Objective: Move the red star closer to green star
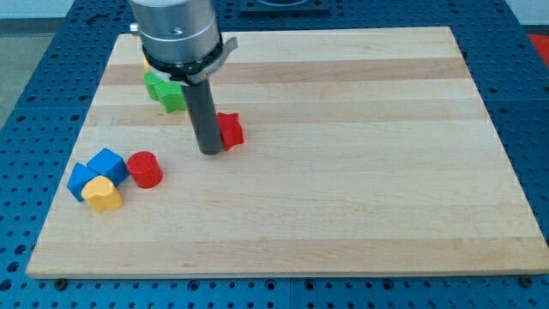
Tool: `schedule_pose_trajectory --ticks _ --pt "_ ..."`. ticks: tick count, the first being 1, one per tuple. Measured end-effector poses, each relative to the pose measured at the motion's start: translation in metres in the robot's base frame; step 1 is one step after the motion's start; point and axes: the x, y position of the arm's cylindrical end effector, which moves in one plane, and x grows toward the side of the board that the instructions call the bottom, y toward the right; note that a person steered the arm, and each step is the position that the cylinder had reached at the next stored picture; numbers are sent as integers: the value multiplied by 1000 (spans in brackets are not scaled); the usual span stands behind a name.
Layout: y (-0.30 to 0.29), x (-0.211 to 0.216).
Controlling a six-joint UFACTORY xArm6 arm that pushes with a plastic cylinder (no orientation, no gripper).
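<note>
The red star [230, 129] lies on the wooden board, left of centre. The green star [165, 91] lies up and to the left of it, partly hidden by the arm's grey housing. My tip [210, 152] rests on the board right against the red star's left side, between the two stars and a little lower. A yellow block shows as a sliver [146, 63] behind the housing, above the green star.
At the board's lower left stand a red cylinder [145, 169], a blue cube [108, 164], another blue block [81, 180] and a yellow heart-like block [104, 195], close together. The board's edges [51, 215] border a blue perforated table.
</note>
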Motion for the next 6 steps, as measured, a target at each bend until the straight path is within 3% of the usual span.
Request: schedule_pose_trajectory --ticks 3,6 --pt "52 5" --pt "-21 -36"
